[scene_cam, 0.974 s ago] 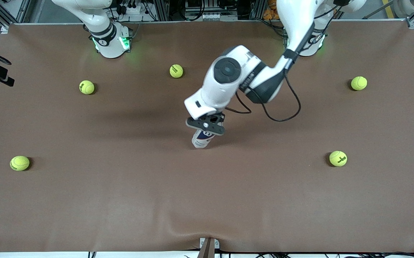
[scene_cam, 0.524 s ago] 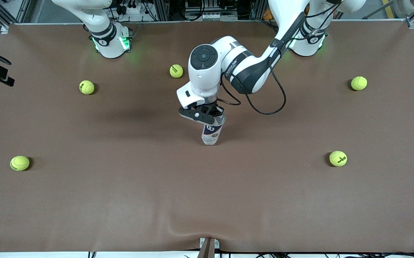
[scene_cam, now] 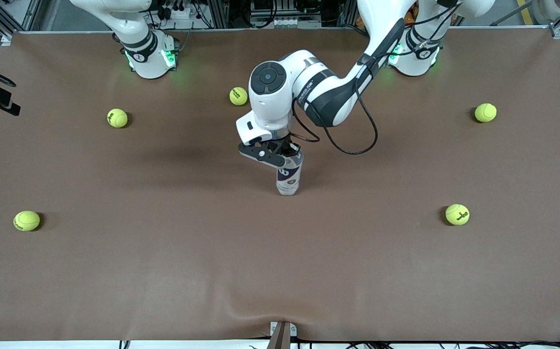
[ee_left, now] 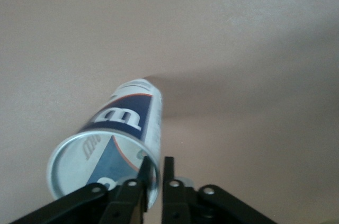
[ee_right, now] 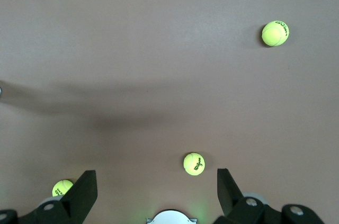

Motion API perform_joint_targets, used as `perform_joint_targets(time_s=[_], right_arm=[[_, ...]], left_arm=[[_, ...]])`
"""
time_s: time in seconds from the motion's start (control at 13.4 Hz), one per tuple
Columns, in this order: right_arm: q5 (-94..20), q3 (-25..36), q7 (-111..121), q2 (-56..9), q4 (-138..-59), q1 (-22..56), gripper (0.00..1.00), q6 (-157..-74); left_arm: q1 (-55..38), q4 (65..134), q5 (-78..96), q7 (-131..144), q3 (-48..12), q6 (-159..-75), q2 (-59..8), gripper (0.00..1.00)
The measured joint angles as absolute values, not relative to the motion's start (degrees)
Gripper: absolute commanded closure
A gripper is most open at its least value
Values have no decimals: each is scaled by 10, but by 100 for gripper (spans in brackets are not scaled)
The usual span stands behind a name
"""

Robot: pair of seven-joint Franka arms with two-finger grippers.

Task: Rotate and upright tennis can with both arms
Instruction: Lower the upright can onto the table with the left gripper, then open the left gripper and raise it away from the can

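The tennis can (scene_cam: 288,180) stands nearly upright on the tabletop (scene_cam: 163,271), the left hand (ee_left: 154,173) pinching its thin silvery rim. Likely light, smooth and tippy, the can needs a gentle release. The right hand (ee_right: 157,191) waits spread wide, away from the can.

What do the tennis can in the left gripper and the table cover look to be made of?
Tennis can: apparently thin clear plastic with a glossy printed white, blue and red label and a silvery, likely metal rim. Table cover: a matte brown sheet, possibly vinyl or fabric, rippled at the edge nearest the front camera.
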State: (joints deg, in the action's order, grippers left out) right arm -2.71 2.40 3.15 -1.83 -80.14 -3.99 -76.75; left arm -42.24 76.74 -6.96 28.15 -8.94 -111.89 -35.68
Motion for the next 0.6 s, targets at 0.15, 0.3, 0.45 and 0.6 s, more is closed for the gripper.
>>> perform_joint_targets(time_s=[0.15, 0.3, 0.45, 0.6], right_arm=[[-27, 24, 32, -18, -801, -41, 0, -767], [-27, 25, 32, -18, -801, -41, 0, -766], [-27, 25, 32, -18, -801, -42, 0, -766], [-27, 25, 32, -18, -802, -42, 0, -766]], left_arm=[[-422, 765, -70, 281, -89, -1119, -357, 0], [-422, 758, -70, 281, -90, -1119, -357, 0], [-422, 750, -70, 281, -90, -1119, -357, 0], [-420, 742, -70, 281, -89, -1119, -354, 0]])
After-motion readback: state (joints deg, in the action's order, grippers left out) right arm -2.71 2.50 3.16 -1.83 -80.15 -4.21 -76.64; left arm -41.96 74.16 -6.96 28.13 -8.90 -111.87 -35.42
